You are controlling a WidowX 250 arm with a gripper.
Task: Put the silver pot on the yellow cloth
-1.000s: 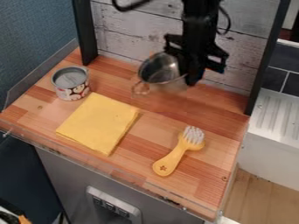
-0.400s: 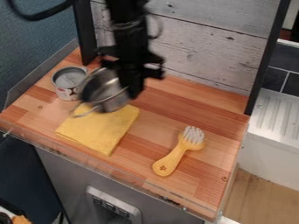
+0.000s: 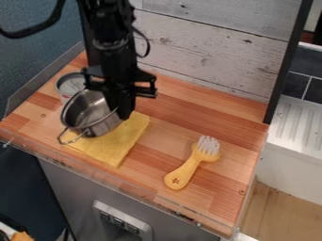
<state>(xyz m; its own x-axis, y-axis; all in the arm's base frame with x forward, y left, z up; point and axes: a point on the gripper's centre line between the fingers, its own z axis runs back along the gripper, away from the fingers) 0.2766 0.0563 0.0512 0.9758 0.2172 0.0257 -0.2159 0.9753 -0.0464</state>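
Cloth [image 3: 117, 147], yellow: partly below tilted silver pot [image 3: 91, 113], clamped at rim by gripper [image 3: 122, 110]. On early release: probable drop or tipping. On off-centre lowering: possible knock against tin can [image 3: 69, 84] or wobble over wire handle [image 3: 63, 143].

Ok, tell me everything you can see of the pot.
The pot is silver, shiny and metal-looking, round, with an open mouth facing up, perhaps slightly tipped. A wire loop handle sticks out at its lower left in the view. The pincer holds it at the rim on the right. It is over the upper-left part of the yellow cloth; whether its base touches, I can't tell.
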